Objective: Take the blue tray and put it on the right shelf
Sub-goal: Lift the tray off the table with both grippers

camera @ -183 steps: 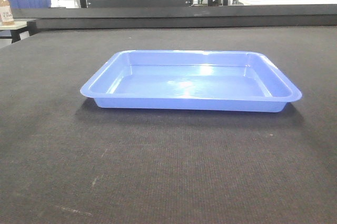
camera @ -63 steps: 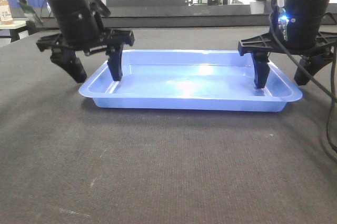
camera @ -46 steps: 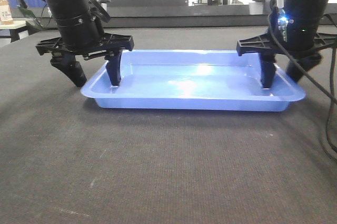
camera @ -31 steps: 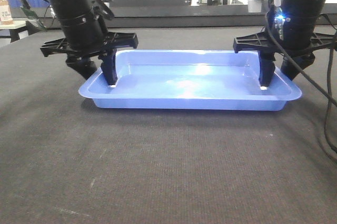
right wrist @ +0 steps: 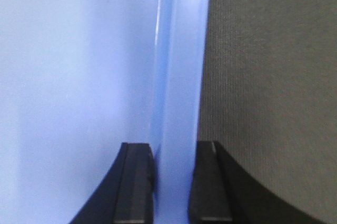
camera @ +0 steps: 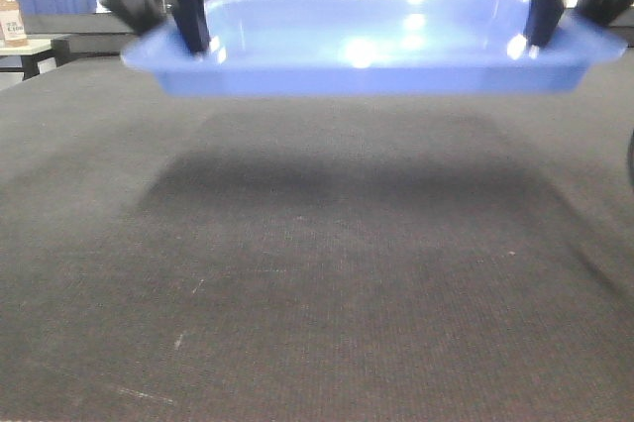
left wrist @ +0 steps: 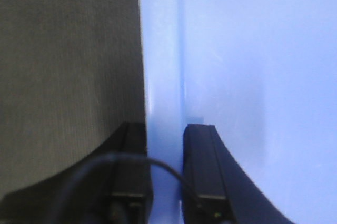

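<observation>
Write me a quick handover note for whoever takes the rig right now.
Left gripper: shut on the blue tray, pinching its left rim.
Right gripper: shut on the tray's right rim.
Tray: in the air, roughly level, clear of the dark table.
Done: grasp and lift.
Left: carry it to the right shelf, which is not in view, set it down, release.

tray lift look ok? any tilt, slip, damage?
Nothing stands out. The blue tray hangs clear of the table, roughly level and empty, with the left gripper and right gripper each clamped across an end rim. The front view is motion-blurred, so fine damage cannot be ruled out.
</observation>
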